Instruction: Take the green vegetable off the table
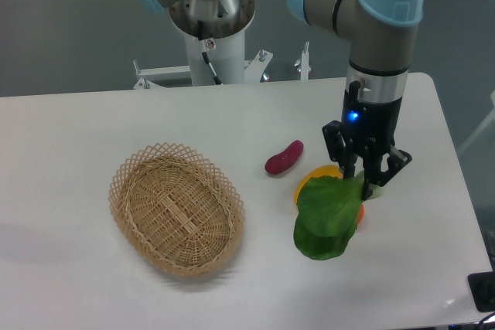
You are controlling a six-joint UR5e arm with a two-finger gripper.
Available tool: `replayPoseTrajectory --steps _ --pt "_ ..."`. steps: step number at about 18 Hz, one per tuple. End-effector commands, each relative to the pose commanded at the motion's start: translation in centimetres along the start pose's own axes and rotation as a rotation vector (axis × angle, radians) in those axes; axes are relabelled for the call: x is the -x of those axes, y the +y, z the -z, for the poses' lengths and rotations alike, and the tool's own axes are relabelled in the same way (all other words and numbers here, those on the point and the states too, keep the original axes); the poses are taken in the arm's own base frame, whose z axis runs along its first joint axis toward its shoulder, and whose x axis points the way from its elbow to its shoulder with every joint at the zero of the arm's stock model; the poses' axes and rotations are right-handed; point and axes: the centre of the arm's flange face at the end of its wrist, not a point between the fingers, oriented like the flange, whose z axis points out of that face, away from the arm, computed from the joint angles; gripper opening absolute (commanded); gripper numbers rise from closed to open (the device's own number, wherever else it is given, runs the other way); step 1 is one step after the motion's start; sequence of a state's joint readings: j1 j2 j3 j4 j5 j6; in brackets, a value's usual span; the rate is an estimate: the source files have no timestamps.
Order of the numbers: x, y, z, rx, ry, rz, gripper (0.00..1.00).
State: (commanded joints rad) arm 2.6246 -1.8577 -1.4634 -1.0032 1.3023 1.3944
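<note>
The green vegetable (328,218), a glossy bok choy with a broad dark green leaf, sits right of the table's (93,284) middle. Its pale stem end points up-right, between my fingers. My gripper (361,184) comes down from above and is shut on that stem; the leaf spreads out below and to the left of the fingers. The leaf covers part of a yellow fruit and an orange, and I cannot tell whether it rests on them or hangs just above.
A purple sweet potato (284,158) lies left of the gripper. A yellow fruit (313,175) and an orange (360,213) peek out from under the leaf. A woven wicker basket (176,208) stands at the left. The robot base (210,28) is at the back.
</note>
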Motion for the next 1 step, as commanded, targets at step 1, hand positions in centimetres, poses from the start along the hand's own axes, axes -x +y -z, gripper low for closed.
replayPoseTrajectory --steps 1 --pt "-0.01 0.01 -0.01 0.000 0.001 0.000 0.40"
